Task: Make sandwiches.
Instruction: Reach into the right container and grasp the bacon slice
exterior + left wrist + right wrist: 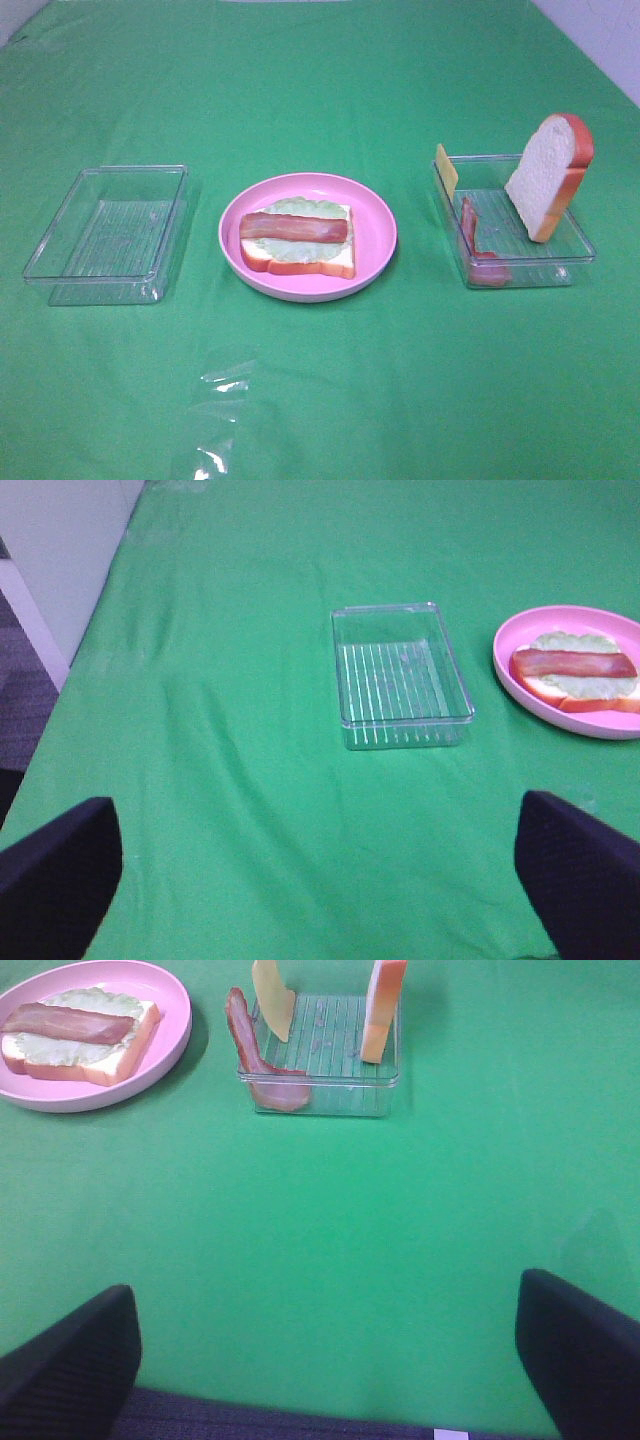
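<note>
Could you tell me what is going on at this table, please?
A two-armed robot is partway through making a sandwich. On the pink plate lies a bread slice topped with lettuce and a bacon strip. The right tray holds a second bread slice leaning upright, a spare bacon strip and a cheese slice; the left tray holds nothing. The left gripper and right gripper are open, touching nothing.

The green cloth (pixel 320 400) looks matt and soft, with faint creases. The tray on the left (pixel 100 290) and the tray on the right (pixel 545 272) are clear, shiny plastic with ribbed floors. The pink plate (pixel 378 225) is smooth and glossy. The bread slice (pixel 540 175) looks dull and foamy, while the bacon strip (pixel 295 228) shines a little.
</note>
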{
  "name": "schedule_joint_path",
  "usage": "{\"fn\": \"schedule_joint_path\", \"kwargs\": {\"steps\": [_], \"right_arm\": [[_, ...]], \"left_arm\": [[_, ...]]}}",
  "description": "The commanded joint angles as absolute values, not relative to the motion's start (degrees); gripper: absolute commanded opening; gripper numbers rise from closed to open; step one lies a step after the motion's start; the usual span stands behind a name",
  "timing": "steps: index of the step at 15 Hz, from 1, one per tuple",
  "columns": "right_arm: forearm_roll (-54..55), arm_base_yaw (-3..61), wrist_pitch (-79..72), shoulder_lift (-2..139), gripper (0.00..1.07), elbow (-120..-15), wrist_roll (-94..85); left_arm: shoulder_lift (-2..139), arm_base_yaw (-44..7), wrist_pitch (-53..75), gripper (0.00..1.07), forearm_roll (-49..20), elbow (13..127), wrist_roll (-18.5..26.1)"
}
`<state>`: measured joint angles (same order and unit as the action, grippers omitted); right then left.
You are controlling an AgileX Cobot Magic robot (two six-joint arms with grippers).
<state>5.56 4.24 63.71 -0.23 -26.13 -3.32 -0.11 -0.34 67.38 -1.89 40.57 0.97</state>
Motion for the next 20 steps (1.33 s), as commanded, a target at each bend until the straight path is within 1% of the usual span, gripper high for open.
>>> {"fn": "schedule_joint_path", "kwargs": {"steps": [1,4,13,16,20], "right_arm": [[5.73,4.18,63.08,-1.55,0.98,-25.95,-2.98],[5.73,4.18,63.03,-1.38,0.98,-25.95,-2.98],[5.79,4.18,63.03,-1.38,0.98,-25.95,-2.98],[5.79,4.18,63.03,-1.38,0.98,-25.95,-2.98],[5.73,4.18,62.91,-1.38,0.98,-25.95,-3.09]], "left_arm": [[-1.43,-0.34,65.26,1.01,-3.15,36.78,0.34],[-1.49,-0.34,62.05,1.01,-3.50,29.79,0.00],[-1.55,-0.29,61.76,1.01,-3.27,29.62,-0.34],[-1.55,1.38,61.76,1.01,-3.27,29.62,-0.34],[-1.55,1.38,61.76,1.01,-3.27,29.62,-0.34]]}}
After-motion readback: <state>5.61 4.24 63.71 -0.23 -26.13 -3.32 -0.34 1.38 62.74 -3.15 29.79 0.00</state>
